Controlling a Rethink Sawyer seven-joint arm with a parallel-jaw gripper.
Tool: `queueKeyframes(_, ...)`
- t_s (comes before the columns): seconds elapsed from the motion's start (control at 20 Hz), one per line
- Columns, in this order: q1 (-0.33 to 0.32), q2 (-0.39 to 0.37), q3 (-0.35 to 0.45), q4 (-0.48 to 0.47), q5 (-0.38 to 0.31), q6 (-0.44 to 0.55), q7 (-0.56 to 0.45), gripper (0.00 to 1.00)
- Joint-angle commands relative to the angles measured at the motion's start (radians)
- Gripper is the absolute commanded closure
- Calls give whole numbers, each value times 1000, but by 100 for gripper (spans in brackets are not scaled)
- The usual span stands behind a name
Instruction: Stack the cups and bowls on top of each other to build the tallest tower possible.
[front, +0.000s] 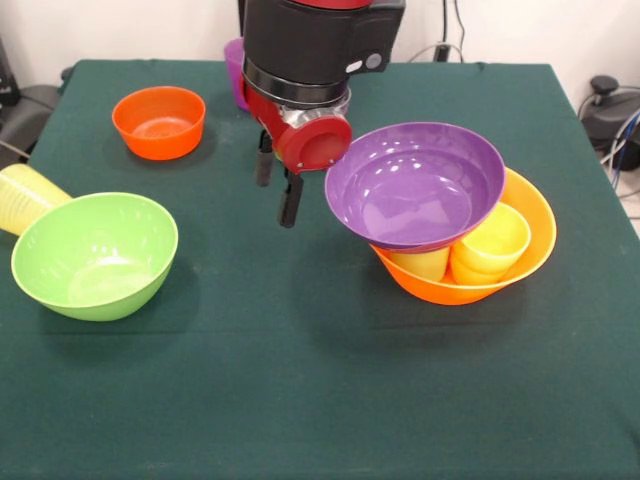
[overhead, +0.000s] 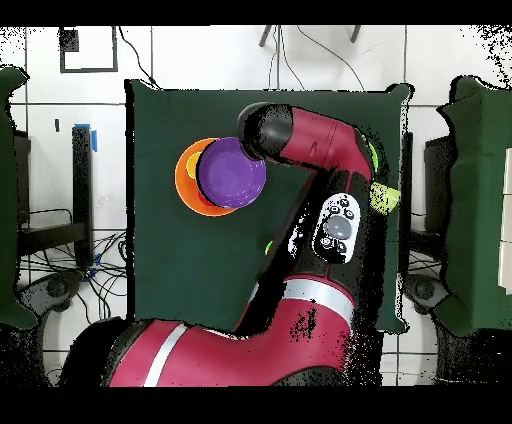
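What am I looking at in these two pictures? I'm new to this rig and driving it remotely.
The red and black machine is a robot arm. One picture faces it across a green table; the other looks straight down, where the arm hides much. Its gripper, two dark fingers pointing down, hangs open and holds nothing. Beside it a purple bowl sits tilted on yellow cups inside a large orange bowl. Elsewhere lie a green bowl with a pale yellow cup behind it, a small orange bowl, and a purple cup behind the arm.

Tool (front: 277, 190) raised, fingers apart, empty.
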Motion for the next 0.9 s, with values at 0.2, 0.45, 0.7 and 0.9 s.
queueKeyframes(0.2,44,13,69,63,-43,-44,27,0)
queueKeyframes(0.45,52,13,63,67,-40,-48,36,0)
queueKeyframes(0.7,57,15,58,64,-36,-41,43,0)
queueKeyframes(0.9,64,12,52,67,-34,-37,50,0)
